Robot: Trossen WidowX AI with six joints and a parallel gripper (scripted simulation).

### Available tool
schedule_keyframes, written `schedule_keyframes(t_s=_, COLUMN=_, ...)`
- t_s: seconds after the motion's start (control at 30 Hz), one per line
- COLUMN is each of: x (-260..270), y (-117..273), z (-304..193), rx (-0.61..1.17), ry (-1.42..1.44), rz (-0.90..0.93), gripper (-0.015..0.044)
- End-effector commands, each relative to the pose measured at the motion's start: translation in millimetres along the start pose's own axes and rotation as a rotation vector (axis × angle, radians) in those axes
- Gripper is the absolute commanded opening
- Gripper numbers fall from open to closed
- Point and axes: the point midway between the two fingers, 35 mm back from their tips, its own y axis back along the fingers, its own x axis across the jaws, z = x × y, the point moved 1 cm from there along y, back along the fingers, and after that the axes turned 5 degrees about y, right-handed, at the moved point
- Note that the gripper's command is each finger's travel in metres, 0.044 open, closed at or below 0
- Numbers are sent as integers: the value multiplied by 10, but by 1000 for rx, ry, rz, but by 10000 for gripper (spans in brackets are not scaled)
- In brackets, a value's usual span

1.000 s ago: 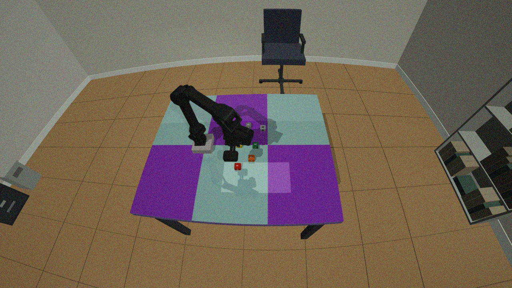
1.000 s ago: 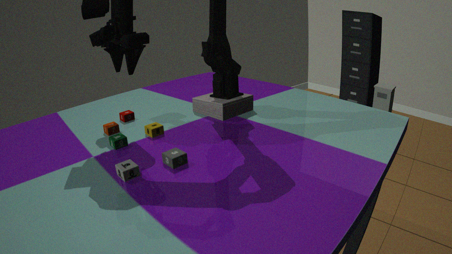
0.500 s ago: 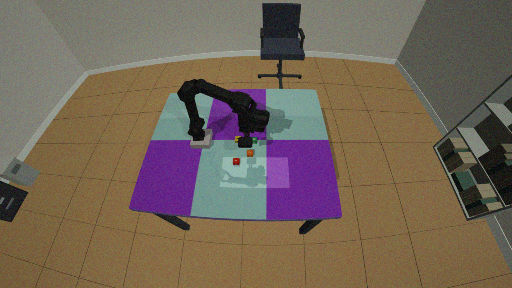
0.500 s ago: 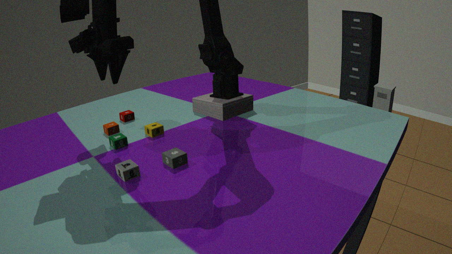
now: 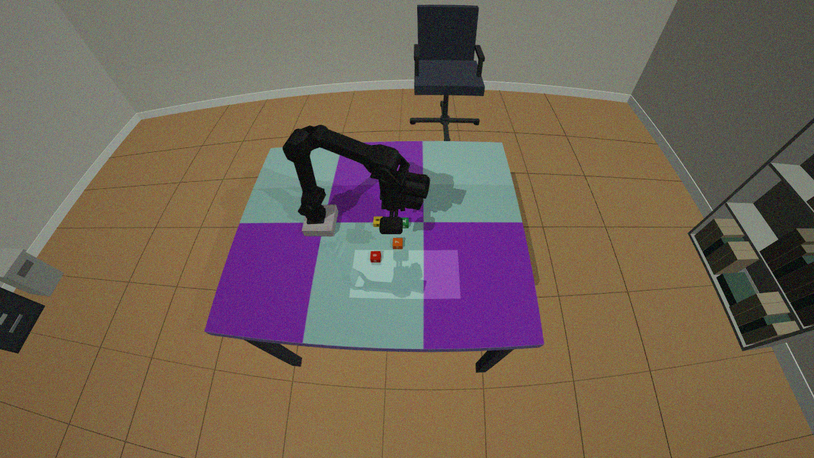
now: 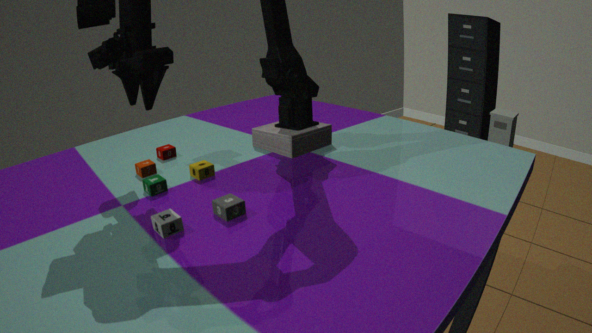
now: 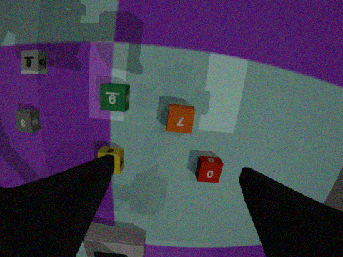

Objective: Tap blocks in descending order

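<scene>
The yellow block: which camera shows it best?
The exterior view: the yellow block is unobstructed there. The gripper partly covers it in the wrist view; from the top it looks tiny.

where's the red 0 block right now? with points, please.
Wrist view: the red block (image 5: 375, 256) (image 6: 165, 152) (image 7: 209, 169) sits between the open fingertips in the image, nearer the right-hand one, just below and right of the orange block (image 5: 397, 243) (image 6: 145, 169) (image 7: 181, 119).
</scene>
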Motion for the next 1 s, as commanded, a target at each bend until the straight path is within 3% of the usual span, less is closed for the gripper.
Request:
schedule_keyframes(t_s=0.0, x=26, y=14, z=-3, rx=-1, ry=-3, rz=-1, gripper=400)
schedule_keyframes(t_s=0.27, x=993, y=9, z=-585, rx=4, ry=-3, rz=8, gripper=400)
schedule_keyframes(t_s=0.97, x=1012, y=6, z=-603, rx=4, ry=-3, rz=8, gripper=400)
